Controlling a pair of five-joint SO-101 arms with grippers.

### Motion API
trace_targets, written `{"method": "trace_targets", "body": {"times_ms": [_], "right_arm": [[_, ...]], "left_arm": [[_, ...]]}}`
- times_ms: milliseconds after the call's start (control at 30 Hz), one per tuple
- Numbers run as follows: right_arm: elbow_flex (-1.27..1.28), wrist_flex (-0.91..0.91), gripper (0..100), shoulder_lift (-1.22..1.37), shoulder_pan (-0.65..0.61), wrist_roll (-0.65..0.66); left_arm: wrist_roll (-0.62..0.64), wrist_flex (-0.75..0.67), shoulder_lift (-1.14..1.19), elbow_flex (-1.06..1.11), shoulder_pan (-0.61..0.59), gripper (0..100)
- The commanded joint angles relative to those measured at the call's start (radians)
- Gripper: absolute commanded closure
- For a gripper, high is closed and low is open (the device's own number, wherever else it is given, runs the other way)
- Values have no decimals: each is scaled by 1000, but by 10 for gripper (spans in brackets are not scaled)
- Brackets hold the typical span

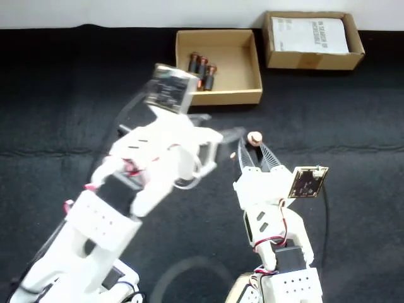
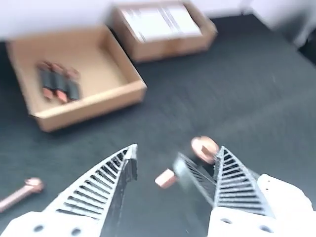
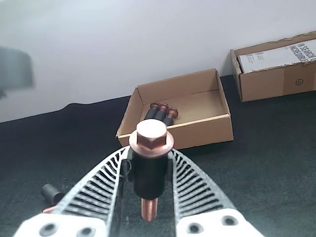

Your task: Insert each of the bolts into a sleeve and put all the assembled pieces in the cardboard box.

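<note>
the bolt [image 3: 150, 138] stands upright through a black sleeve [image 3: 148, 175], head on top and threaded tip poking out below, and the right gripper [image 3: 148, 155] is closed narrowly on that sleeve. pinching the sleeve rather than the bolt probably keeps the pair together as one piece, so this one looks assembled and ready to be carried. in the high view it sits near the middle of the desk [image 1: 353, 126], and the cardboard box [image 1: 218, 96] lies at about 11 o'clock from it, already holding three finished pieces [image 1: 202, 71] side by side. the left gripper [image 2: 177, 150] is spread wide just at 9 o'clock of the held piece and grips nothing. its wrist hangs over the near left corner of the box, so i judge it crowds the way in. a second box [image 1: 314, 60] with a printed sheet [image 1: 309, 35] sits at 1 o'clock. a loose bolt [image 2: 19, 193] and a loose sleeve [image 3: 49, 191] lie on the desk, so work remains.
</note>
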Motion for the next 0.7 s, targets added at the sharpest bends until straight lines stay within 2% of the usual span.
{"method": "trace_targets", "body": {"times_ms": [0, 100, 133, 200, 367, 500, 667], "right_arm": [[133, 2, 992, -12, -2, 12], [133, 19, 992, -12, -2, 12], [133, 19, 992, -12, -2, 12], [133, 19, 992, -13, -2, 12], [76, 70, 992, -19, 41, 11], [-96, 205, 992, -12, 51, 14], [-245, 240, 992, -10, 47, 23]], "left_arm": [[2, 3, -108, -36, -101, 841], [2, 3, -171, -36, -182, 981], [2, 3, -188, -35, -209, 998], [2, 3, -217, -18, -262, 969], [2, 2, -311, 104, -380, 991], [5, 0, -421, 306, -472, 991], [2, -3, -605, 596, -565, 991]]}}
